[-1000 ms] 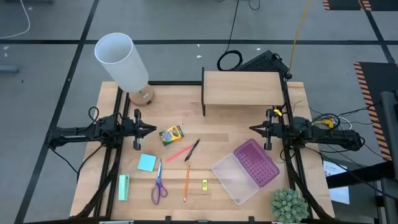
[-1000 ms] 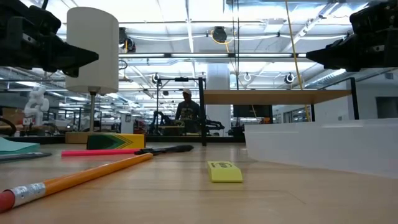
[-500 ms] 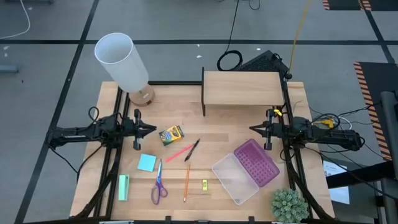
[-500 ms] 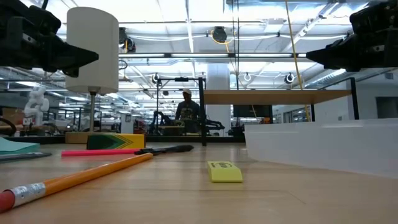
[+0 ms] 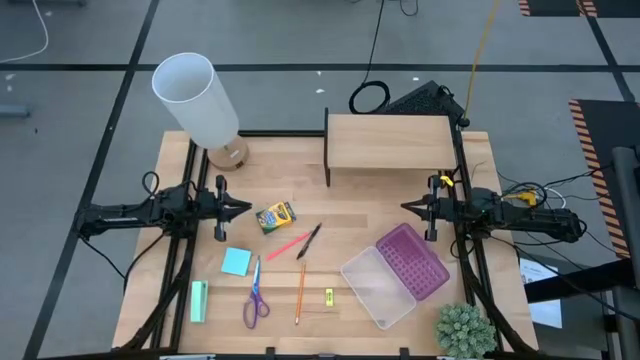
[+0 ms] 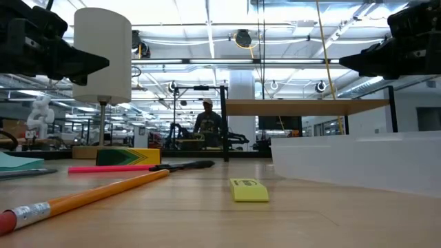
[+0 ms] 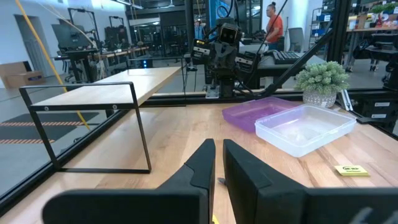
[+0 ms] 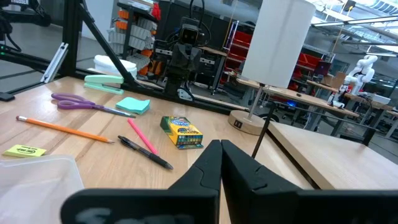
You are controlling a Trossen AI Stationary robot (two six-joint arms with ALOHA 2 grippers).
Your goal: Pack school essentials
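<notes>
Desk [image 5: 380, 215]: stationery lies mid-front, untouched. My left gripper [image 5: 245, 208] hovers at left edge, right gripper [image 5: 405, 207] at right edge; both pinched narrow, empty.

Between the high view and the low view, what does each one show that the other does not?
Only the high view shows the scissors' purple handles, the plant and both arms entire.

Only the low view shows the room behind the table, with a person far off.

Both show the orange pencil, pink pen, black pen, yellow crayon box and lamp.
</notes>
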